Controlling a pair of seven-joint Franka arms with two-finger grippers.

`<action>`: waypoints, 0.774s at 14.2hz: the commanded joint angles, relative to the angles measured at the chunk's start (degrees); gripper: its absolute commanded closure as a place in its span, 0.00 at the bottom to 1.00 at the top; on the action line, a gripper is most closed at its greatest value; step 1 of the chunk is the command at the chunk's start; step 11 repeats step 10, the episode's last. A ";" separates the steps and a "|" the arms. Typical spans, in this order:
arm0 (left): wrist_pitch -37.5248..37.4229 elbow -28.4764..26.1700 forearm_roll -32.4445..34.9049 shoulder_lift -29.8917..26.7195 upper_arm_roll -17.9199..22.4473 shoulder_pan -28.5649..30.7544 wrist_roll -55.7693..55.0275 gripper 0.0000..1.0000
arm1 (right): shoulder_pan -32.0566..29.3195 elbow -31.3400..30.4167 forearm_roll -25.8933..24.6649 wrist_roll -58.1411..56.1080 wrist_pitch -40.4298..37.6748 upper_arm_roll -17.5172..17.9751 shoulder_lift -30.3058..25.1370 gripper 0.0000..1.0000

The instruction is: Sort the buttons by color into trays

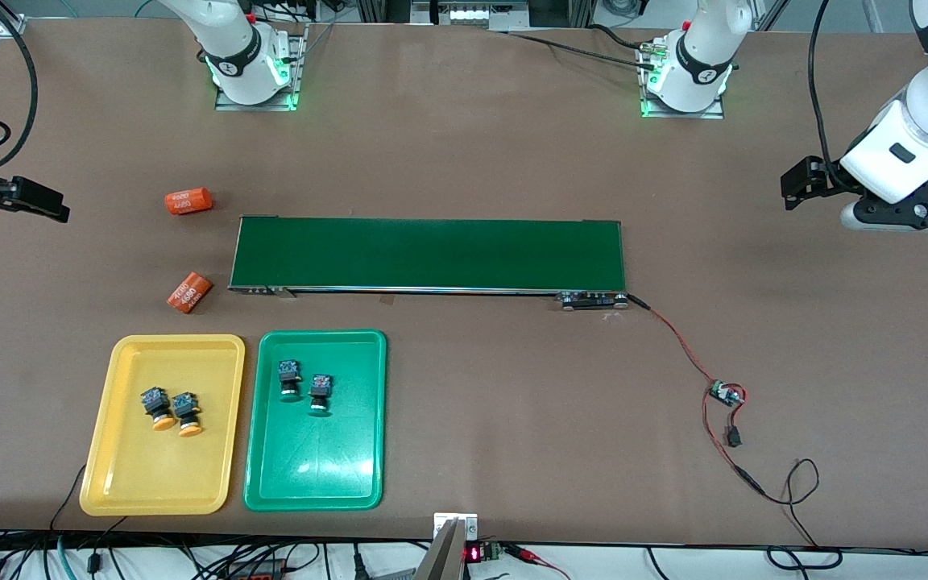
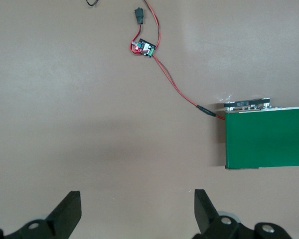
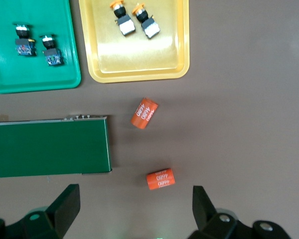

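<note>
Now both yellow-orange buttons lie side by side in the yellow tray, and both green buttons lie side by side in the green tray. The two trays sit next to each other, nearer to the front camera than the conveyor belt, toward the right arm's end of the table. Two orange cylinders lie on the table just off that end of the belt. The right gripper waits above these cylinders, its fingers spread and holding nothing. The left gripper waits over bare table off the belt's wired end, fingers also spread and holding nothing, with a small circuit board on red wires in its view.
</note>
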 commanded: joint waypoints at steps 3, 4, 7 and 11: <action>-1.57 1.62 -0.69 0.54 -0.22 0.19 0.29 0.00 | 0.13 -8.17 0.16 -0.75 2.51 0.52 -6.28 0.00; -1.57 1.62 -0.69 0.54 -0.22 0.19 0.29 0.00 | 0.13 -8.08 0.16 -0.75 1.71 0.61 -6.28 0.00; -1.66 1.62 -0.69 0.54 -0.31 0.19 0.21 0.00 | -0.13 -7.03 0.34 -0.84 1.53 0.35 -6.28 0.00; -1.92 1.62 -0.69 0.45 -0.22 0.19 0.29 0.00 | -0.13 -6.85 0.60 -0.93 1.53 0.52 -6.37 0.00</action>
